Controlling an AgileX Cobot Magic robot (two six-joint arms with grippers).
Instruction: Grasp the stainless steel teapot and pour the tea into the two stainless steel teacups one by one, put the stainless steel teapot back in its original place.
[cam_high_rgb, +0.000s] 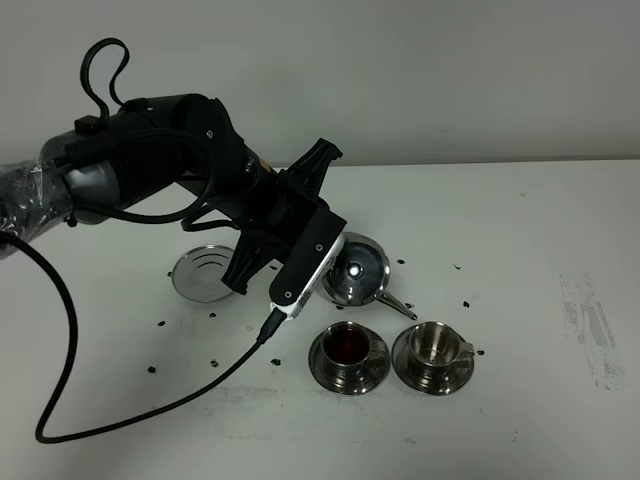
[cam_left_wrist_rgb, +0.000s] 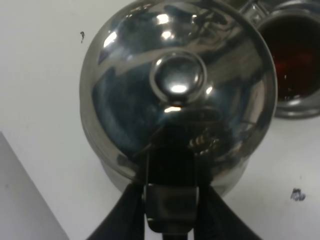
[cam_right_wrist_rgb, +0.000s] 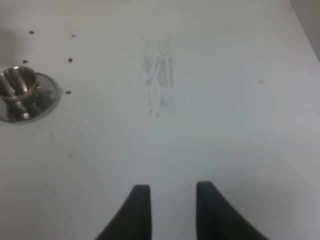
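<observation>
White counter (cam_high_rgb: 520, 230), centre: left gripper (cam_left_wrist_rgb: 170, 202) clamps the handle (cam_left_wrist_rgb: 170, 150) of the tilted stainless steel teapot (cam_high_rgb: 357, 268), spout (cam_high_rgb: 398, 303) aimed front-right, tip just short of the empty teacup (cam_high_rgb: 433, 345) beside the filled teacup (cam_high_rgb: 347, 347).

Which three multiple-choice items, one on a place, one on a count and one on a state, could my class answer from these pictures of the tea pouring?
1. In the high view, the round dish lies: A) left of the teapot; B) between the cups; C) right of both cups.
2. How many cups hold dark tea? A) none; B) one; C) two.
3. The left tool is: A) open above the table; B) shut on the teapot's handle; C) shut on a cup.

Answers:
1 A: the round dish sits to the teapot's left.
2 B: the left cup shows reddish-brown tea, while the right cup shows only steel inside.
3 B: the left wrist view shows the left tool clamped on the handle.
</observation>
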